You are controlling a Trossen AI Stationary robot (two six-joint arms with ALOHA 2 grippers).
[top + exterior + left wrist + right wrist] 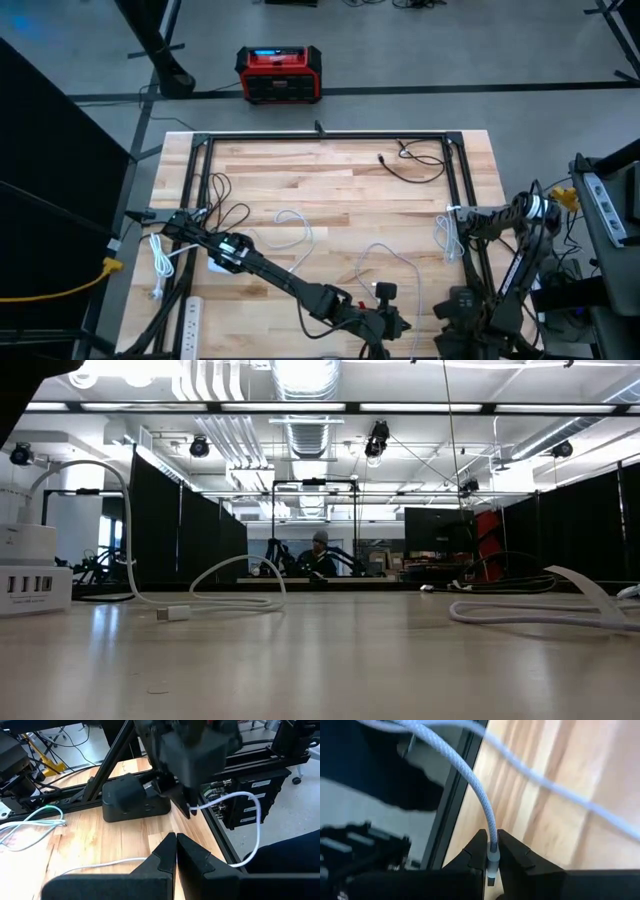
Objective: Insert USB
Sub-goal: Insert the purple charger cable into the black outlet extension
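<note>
white braided cable [487,815], pale striped wood table [330,185]

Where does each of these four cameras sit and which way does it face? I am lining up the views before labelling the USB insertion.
High view: overhead, straight down on the table; both arms show, left gripper near the front edge, right gripper at the right rail.
Low view: table height, looking across to the room; part of an arm shows at top left, a white charging hub at left.
Left wrist view: past shut fingers toward a black block.
Right wrist view: fingers pinching a white USB cable.
Shared: high and right wrist views both show that cable.
</note>
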